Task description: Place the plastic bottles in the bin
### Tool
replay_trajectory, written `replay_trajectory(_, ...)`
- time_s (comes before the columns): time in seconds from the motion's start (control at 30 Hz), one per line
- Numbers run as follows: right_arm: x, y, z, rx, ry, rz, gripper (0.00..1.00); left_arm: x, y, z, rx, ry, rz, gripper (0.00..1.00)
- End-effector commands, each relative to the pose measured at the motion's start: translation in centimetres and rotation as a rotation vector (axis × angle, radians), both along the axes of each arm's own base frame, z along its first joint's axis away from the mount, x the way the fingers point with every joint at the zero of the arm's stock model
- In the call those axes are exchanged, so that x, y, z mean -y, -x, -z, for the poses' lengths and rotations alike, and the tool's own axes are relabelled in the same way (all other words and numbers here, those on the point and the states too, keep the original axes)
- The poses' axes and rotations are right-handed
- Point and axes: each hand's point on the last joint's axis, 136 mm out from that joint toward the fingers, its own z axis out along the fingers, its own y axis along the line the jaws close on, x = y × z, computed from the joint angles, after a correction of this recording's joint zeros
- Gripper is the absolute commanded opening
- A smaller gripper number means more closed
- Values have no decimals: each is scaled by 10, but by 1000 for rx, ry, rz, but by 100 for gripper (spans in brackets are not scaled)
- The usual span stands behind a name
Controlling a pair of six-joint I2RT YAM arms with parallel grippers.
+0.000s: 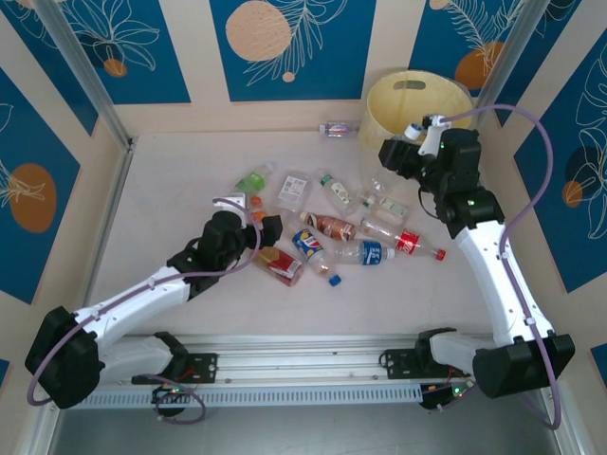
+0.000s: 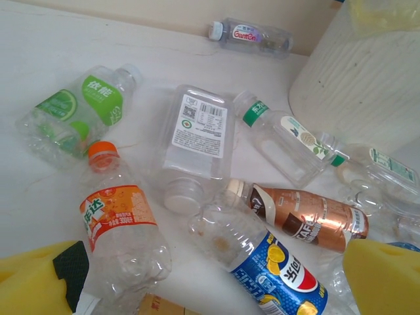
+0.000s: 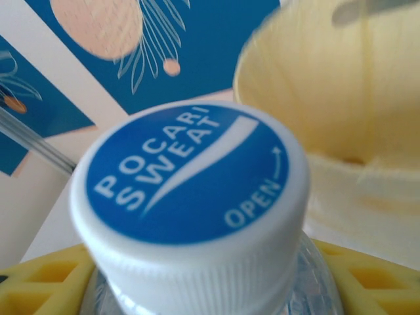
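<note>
Several plastic bottles lie scattered mid-table (image 1: 332,227). Under my open left gripper (image 1: 264,225) (image 2: 210,289) are an orange-capped bottle (image 2: 118,216), a blue Pepsi-labelled one (image 2: 279,266), a brown coffee bottle (image 2: 308,216), a green-labelled one (image 2: 72,111) and a clear white-labelled one (image 2: 193,141). Its yellow pads (image 2: 33,282) stand wide apart with nothing between them. One bottle (image 1: 338,129) (image 2: 249,36) lies by the back wall. My right gripper (image 1: 417,140) (image 3: 203,289) is shut on a clear bottle with a blue-and-white Pocari Sweat cap (image 3: 190,190) (image 1: 413,131), held raised beside the pale yellow bin (image 1: 417,100) (image 3: 341,85) (image 2: 361,79).
Blue patterned wall panels close the table on three sides, with metal posts at the back left (image 1: 85,76) and back right (image 1: 512,47). An aluminium rail (image 1: 303,365) runs along the near edge between the arm bases. The bin stands in the far right corner.
</note>
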Motion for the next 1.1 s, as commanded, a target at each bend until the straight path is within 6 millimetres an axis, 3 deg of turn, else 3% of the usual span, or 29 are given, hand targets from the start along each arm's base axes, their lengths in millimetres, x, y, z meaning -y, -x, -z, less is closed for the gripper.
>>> replay_trajectory(0.0, 9, -14, -43, 136, 44, 20, 27, -12, 1, -1, 4, -4, -49, 100)
replay_trajectory(0.2, 26, -51, -81, 227, 101, 57, 27, -37, 3, 8, -25, -18, -159, 100)
replay_trajectory(0.43, 52, -92, -106, 243, 81, 92, 27, -55, 10, 15, -34, 18, -207, 100)
replay_trajectory(0.57, 76, -122, -91, 208, 102, 173, 30, -67, 12, 16, -31, 37, -252, 100)
replay_trajectory(0.73, 91, -157, -55, 111, 136, 208, 31, -75, 14, 22, -53, 44, -269, 100)
replay_trajectory(0.87, 101, -172, -30, 16, 196, 243, 33, -74, 14, 25, -69, 44, -259, 100)
replay_trajectory(1.07, 104, -188, 29, -137, 256, 229, 37, -73, 13, 28, -83, 48, -254, 100)
